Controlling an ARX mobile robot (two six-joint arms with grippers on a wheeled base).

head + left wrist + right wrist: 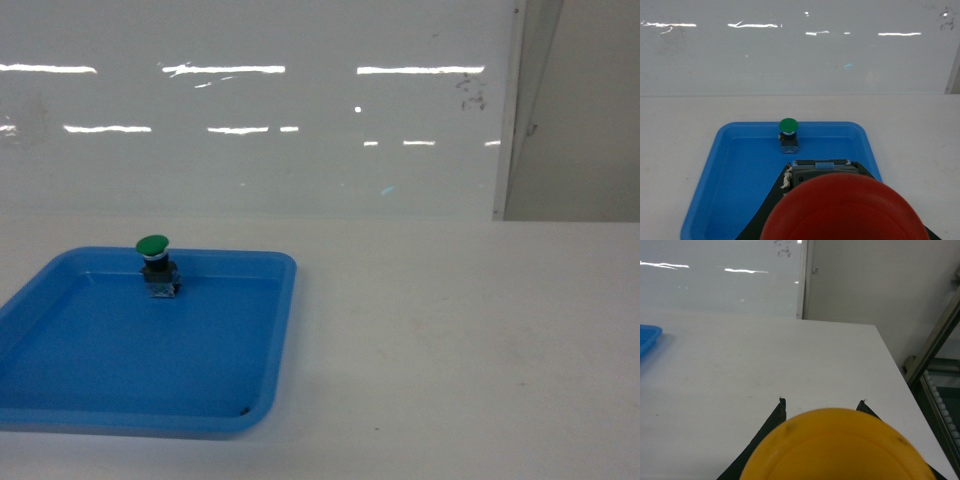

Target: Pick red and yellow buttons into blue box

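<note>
A red button (845, 207) is held in the left gripper (840, 200), its round cap filling the bottom of the left wrist view, with the grey switch block just visible above the cap. It is carried above the near part of the shallow blue tray (705, 200), presumably lifted clear for transport. A yellow button (840, 450) is likewise gripped by the right gripper (822, 440), whose dark finger tips (781, 407) are seen either side of the cap; it is held over bare white tabletop (765, 360), well to the right of the tray. Only a green button (155, 263) is left standing upright in the tray, near its far edge, and it is judged not to belong to the task. Neither arm appears in the head view. The blue box is not seen in any view, so its position relative to either gripper cannot be told
</note>
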